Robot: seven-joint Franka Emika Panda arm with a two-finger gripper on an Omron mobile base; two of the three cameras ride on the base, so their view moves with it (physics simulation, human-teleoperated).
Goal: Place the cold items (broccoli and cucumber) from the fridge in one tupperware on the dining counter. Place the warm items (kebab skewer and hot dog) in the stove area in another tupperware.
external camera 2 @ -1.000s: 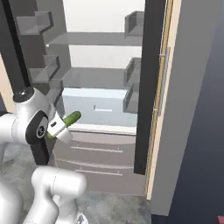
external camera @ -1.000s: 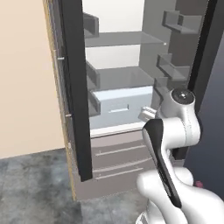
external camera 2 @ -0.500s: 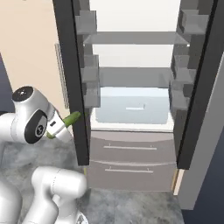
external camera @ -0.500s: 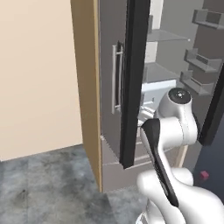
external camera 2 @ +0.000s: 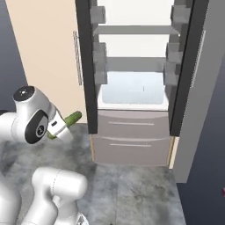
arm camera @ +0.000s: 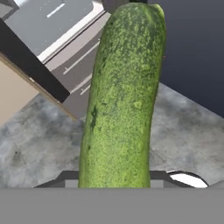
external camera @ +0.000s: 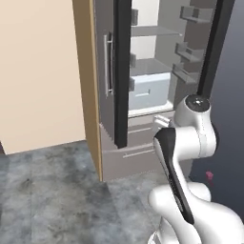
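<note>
Gripper (external camera 2: pixel 59 127) grasping the cucumber (arm camera: pixel 124 94) around its middle, held in the air above the grey floor (external camera 2: pixel 132 184), outside the open fridge (external camera 2: pixel 132 57).

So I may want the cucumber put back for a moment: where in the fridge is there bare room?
The two shelves above the crisper drawer look bare between the door bins. The gripper holds the cucumber outside, left of the open fridge.
</note>
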